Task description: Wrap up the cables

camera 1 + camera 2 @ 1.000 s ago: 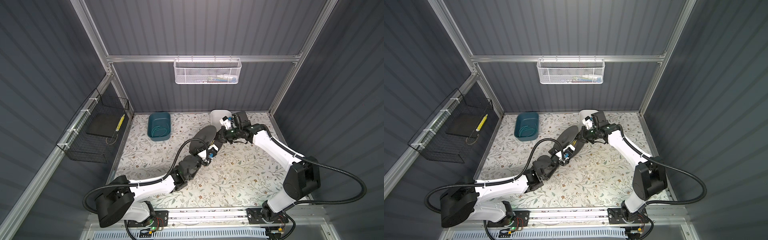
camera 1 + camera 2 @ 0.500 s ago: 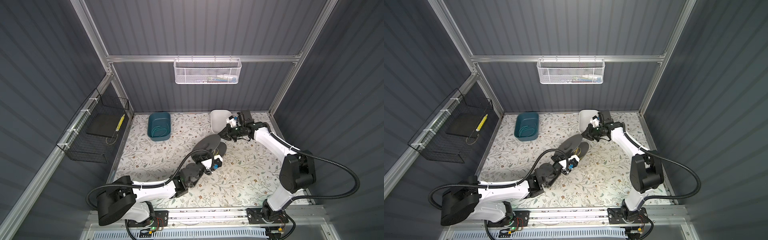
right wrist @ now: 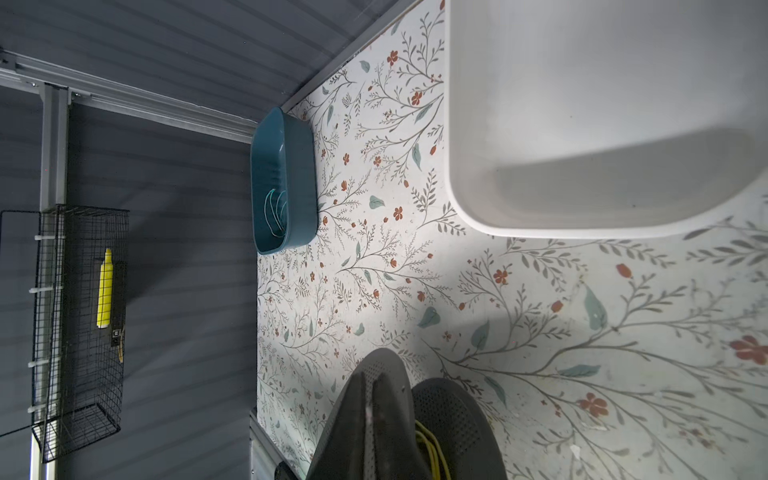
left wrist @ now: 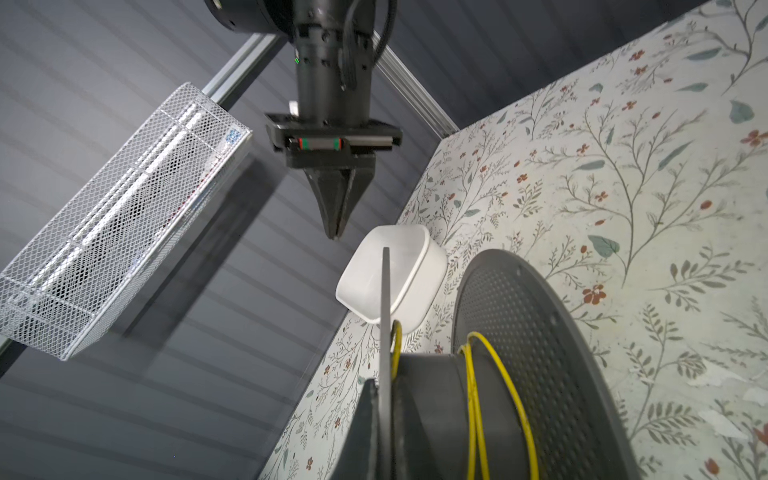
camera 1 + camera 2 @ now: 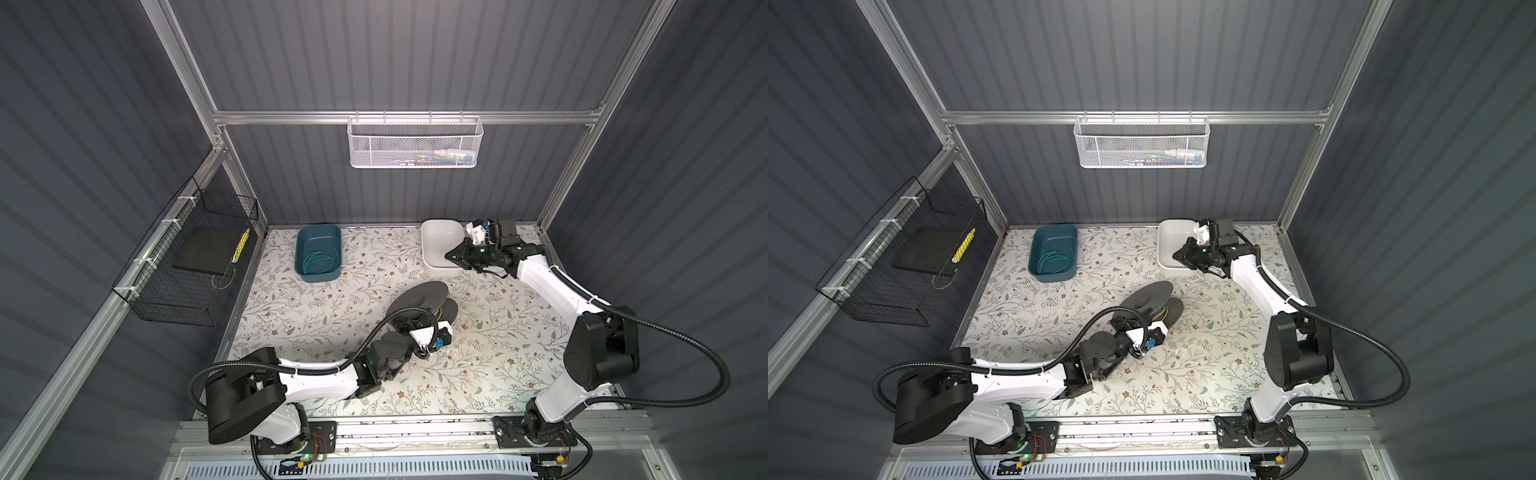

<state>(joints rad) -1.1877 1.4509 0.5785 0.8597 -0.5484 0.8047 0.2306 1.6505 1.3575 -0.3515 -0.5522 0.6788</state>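
Though faint overhead, cables (image 4: 471, 395) — left wrist — ring spool (image 4: 432, 395).

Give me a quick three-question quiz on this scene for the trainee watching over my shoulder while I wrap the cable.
1. True or false: the yellow cable is wound around the hub of the grey spool.
2. Which gripper grips that spool by a flange?
3. The teal bin holds: A) the yellow cable; B) a thin teal wire; C) nothing.

Key:
1. True.
2. The left gripper. The right gripper is shut on nothing, near the white bin.
3. B.
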